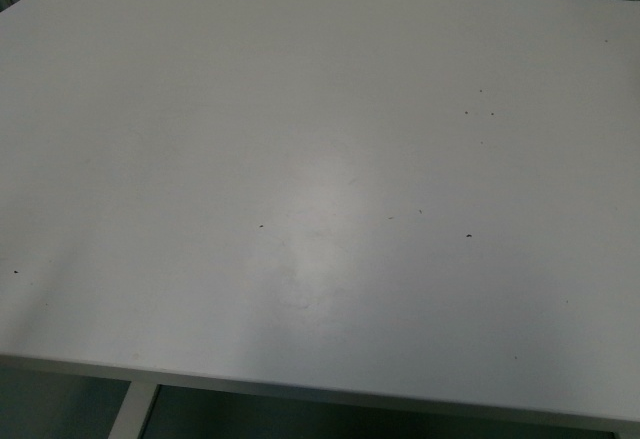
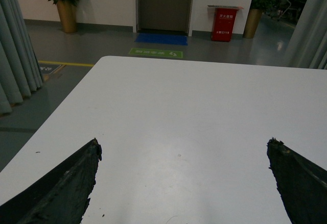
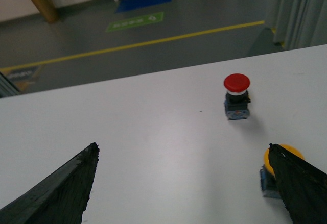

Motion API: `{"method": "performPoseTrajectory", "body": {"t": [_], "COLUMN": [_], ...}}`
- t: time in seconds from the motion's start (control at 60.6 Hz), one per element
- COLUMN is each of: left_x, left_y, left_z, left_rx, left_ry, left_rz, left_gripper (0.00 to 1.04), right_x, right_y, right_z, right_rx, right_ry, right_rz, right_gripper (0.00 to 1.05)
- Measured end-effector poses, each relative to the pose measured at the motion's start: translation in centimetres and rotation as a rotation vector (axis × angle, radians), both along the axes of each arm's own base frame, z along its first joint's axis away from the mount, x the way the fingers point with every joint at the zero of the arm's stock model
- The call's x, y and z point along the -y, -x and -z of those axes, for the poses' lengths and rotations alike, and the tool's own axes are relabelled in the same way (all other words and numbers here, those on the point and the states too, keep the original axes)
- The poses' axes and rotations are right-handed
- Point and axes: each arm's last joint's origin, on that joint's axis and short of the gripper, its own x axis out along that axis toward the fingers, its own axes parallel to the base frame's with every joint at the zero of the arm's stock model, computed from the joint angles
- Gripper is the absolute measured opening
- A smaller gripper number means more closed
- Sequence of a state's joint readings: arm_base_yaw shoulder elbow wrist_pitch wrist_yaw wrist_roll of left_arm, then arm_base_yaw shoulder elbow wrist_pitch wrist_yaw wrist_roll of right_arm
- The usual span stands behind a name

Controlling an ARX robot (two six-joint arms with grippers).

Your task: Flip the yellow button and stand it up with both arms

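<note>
From the body camera I see only the white bench [image 1: 320, 159]; neither arm and neither button shows there. The left hand [image 2: 184, 183] is spread wide, its two dark fingers [image 2: 66, 183] far apart over bare bench, with nothing between them.

The right hand [image 3: 181, 183] is just as wide open and holds nothing. In its wrist camera I find the yellow button [image 3: 276, 158] on the bench, partly hidden behind one of the hand's fingers [image 3: 299, 178]. I make out the yellow cap and a bit of the bluish body below it, but I cannot tell for sure whether it is lying over or already upright, nor whether the finger touches it. A red button [image 3: 236, 95] stands upright farther off on the same bench, well apart from the yellow one.

My reading is that the task has barely begun: nothing is gripped and the left arm is nowhere near the yellow button. What remains is bringing both hands to it, turning it over and setting it on its base.
</note>
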State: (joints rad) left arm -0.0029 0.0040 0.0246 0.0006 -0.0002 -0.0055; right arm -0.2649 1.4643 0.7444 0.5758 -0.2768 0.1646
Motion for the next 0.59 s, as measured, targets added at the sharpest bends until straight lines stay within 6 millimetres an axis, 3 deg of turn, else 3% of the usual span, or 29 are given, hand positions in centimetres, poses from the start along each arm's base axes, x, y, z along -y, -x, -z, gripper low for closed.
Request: {"method": "performPoseTrajectory", "body": {"t": [0.066, 0.231, 0.429, 0.594], "left_x": [0.0, 0.0, 0.0, 0.0], "left_y": [0.0, 0.0, 0.0, 0.0], "left_z": [0.0, 0.0, 0.0, 0.0], "left_rx": [0.002, 0.001, 0.001, 0.001], "left_ry": [0.000, 0.000, 0.000, 0.000], "left_rz": [0.000, 0.000, 0.000, 0.000], "left_gripper": [0.98, 0.98, 0.98, 0.98], "right_x": [-0.7, -2.8, -5.0, -5.8], "right_y": [1.2, 4.5, 9.2, 11.1], "right_z": [0.7, 2.9, 4.7, 5.3], "right_rx": [0.103, 0.123, 0.126, 0.128], "right_ry": [0.102, 0.175, 0.201, 0.199], "right_rz": [0.025, 0.008, 0.010, 0.001], "right_gripper": [0.79, 0.52, 0.03, 0.03]}}
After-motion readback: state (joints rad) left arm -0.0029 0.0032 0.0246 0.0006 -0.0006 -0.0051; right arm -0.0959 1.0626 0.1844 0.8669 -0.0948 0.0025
